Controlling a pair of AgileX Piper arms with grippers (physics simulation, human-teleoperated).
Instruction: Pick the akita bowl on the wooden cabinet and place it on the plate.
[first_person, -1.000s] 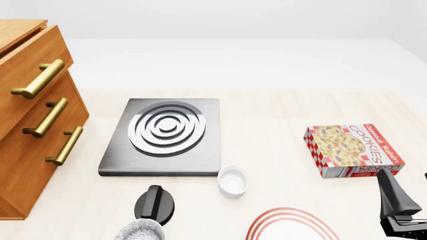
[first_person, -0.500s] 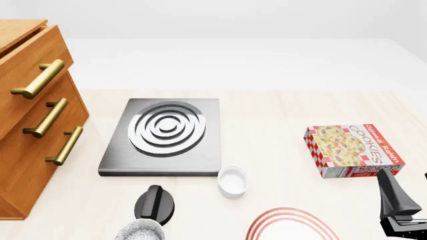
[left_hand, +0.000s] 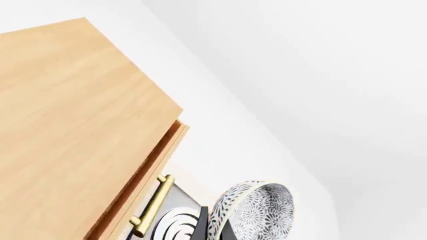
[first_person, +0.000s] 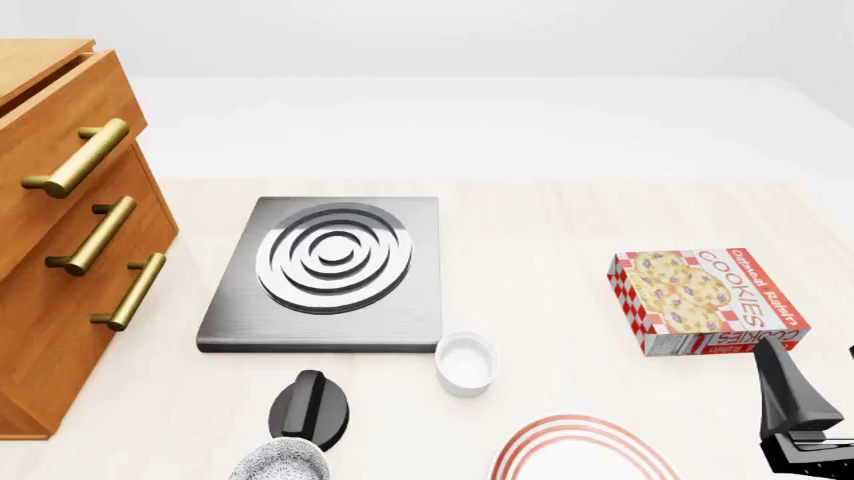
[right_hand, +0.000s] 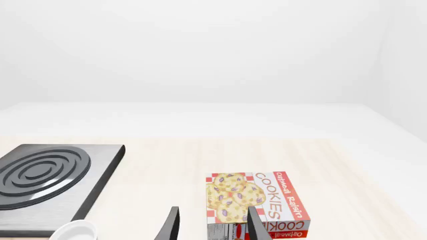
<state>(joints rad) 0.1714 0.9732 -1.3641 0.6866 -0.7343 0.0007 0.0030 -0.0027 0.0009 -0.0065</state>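
The speckled akita bowl (first_person: 280, 463) hangs out of the front view, off the wooden cabinet (first_person: 67, 250). My left gripper (first_person: 310, 425) is shut on its rim. In the left wrist view the bowl (left_hand: 257, 212) sits between the dark fingers (left_hand: 200, 226), beyond the cabinet's top (left_hand: 67, 125). The plate (first_person: 534, 437), white with red rings, lies to the bowl's right and is cut off by the frame edge. My right gripper (first_person: 801, 420) stands open at the right, empty, with its fingers (right_hand: 170, 225) apart.
A grey square stove (first_person: 334, 270) with silver rings lies mid-table. A small white bowl (first_person: 466, 362) stands just in front of it, between the stove and the plate. A cookie box (first_person: 707, 300) lies ahead of the right gripper.
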